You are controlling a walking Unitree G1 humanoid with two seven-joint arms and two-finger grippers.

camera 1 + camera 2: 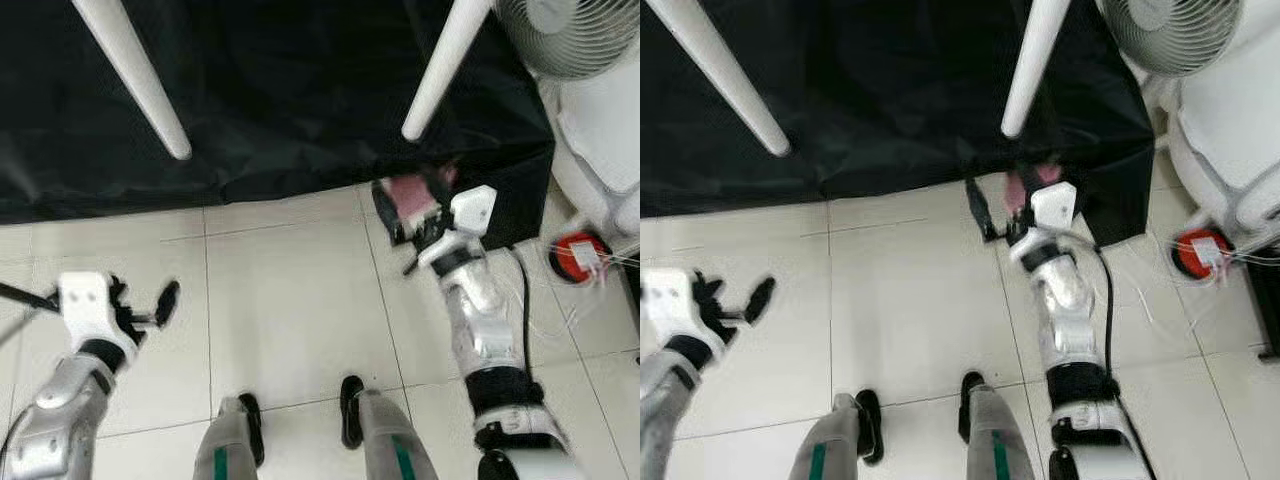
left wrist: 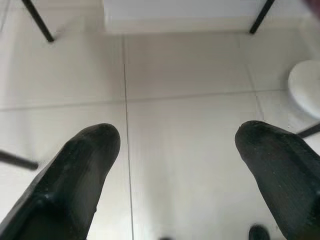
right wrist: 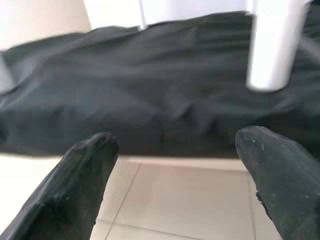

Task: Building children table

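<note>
2 white table legs (image 1: 135, 78) stick up from a black cloth (image 1: 280, 100) spread over a table. The right gripper (image 1: 412, 222), fingers spread, reaches to the cloth's edge below the nearer leg. The left gripper (image 1: 150, 305) hovers spread over bare tiles. A white fan (image 1: 565, 35) and a red reel (image 1: 578, 255) crowd the right side.

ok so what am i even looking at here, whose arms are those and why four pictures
Those are a walking robot's own arms, seen from its head camera looking down; two pictures are its two eyes. The other two come from cameras on its wrists, looking along black fingers. The left gripper hangs open over the tiled floor, holding nothing. The right gripper reaches, open, toward a black cloth with two white table legs sticking up. A fan stands at the right. The robot's feet show below.
</note>
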